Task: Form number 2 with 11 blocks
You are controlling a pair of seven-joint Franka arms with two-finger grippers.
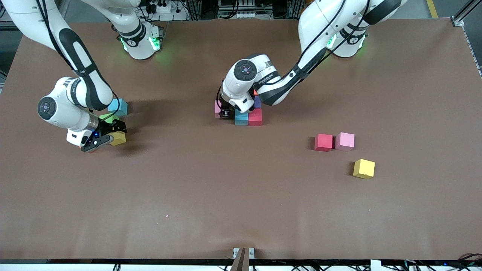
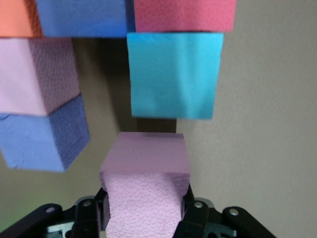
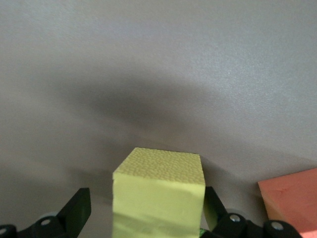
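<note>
The number 2 is a cluster of blocks mid-table: light blue (image 1: 241,117) (image 2: 173,74), red (image 1: 255,116) (image 2: 183,15), purple (image 1: 257,101) (image 2: 79,17), and, in the left wrist view, orange (image 2: 15,17), pink (image 2: 37,74) and a second purple (image 2: 44,134). My left gripper (image 1: 225,112) (image 2: 144,208) is shut on a pink block (image 1: 217,107) (image 2: 146,163), held low beside the light blue one with a small gap. My right gripper (image 1: 107,136) (image 3: 146,210) stands open around a yellow block (image 1: 118,138) (image 3: 158,198) toward the right arm's end of the table.
A green cube (image 1: 109,118) and another light blue block (image 1: 118,107) lie by the right gripper, and an orange-red block (image 3: 292,203) shows beside it. Toward the left arm's end lie loose red (image 1: 324,142), pink (image 1: 345,141) and yellow (image 1: 364,168) blocks.
</note>
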